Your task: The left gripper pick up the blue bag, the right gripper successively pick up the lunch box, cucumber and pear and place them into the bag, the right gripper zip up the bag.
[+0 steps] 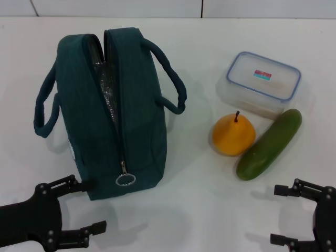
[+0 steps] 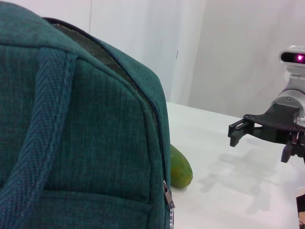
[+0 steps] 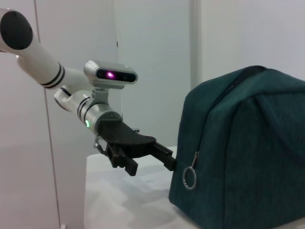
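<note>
The blue bag stands upright on the white table. Its zip is open along the top, showing silver lining, and the ring pull hangs at the near end. My left gripper is open low beside the bag's near left corner, one finger close to the fabric. The right wrist view shows this gripper open next to the bag. Right of the bag lie the lunch box, the pear and the cucumber. My right gripper is open near the table's front edge, below the cucumber.
In the left wrist view the bag fills the near side. The cucumber's end shows behind it, and the right gripper hovers farther off. A white wall runs behind the table. Bare table lies between the bag and the food.
</note>
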Robot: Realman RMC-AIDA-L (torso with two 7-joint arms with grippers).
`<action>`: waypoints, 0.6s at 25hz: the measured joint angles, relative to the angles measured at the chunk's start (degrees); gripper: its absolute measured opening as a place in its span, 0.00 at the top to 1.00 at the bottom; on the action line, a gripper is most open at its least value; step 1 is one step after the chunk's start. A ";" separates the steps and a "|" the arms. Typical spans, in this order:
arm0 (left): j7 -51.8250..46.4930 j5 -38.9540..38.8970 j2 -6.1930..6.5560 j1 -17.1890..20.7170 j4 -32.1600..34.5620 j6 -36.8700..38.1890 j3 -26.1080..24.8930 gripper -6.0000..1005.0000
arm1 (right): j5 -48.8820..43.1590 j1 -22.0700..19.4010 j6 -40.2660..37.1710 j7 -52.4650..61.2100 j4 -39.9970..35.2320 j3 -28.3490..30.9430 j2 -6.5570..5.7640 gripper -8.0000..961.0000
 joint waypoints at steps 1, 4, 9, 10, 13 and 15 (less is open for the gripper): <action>0.01 -0.06 -0.01 0.00 -0.02 0.00 -0.01 0.13 | 0.01 0.02 0.00 0.00 0.00 0.25 0.02 0.11; 0.02 -0.10 -0.03 0.00 -0.09 0.00 -0.03 0.13 | 0.02 0.05 0.00 0.00 0.00 0.88 0.15 0.11; 0.03 -0.11 -0.03 0.00 -0.12 0.00 -0.06 0.13 | 0.02 0.08 -0.17 0.00 0.00 0.90 0.18 0.11; 0.02 -0.11 -0.04 0.00 -0.13 0.00 -0.06 0.13 | 0.02 0.08 -0.18 0.00 0.00 0.89 0.18 0.11; -0.49 -0.12 -0.02 0.00 -0.09 0.78 -0.06 0.13 | -0.06 0.09 -0.26 0.00 0.00 0.89 0.17 0.11; -2.05 -0.12 0.33 0.01 0.08 2.79 -0.06 0.13 | -0.11 0.09 -0.34 0.00 0.00 0.89 0.16 0.11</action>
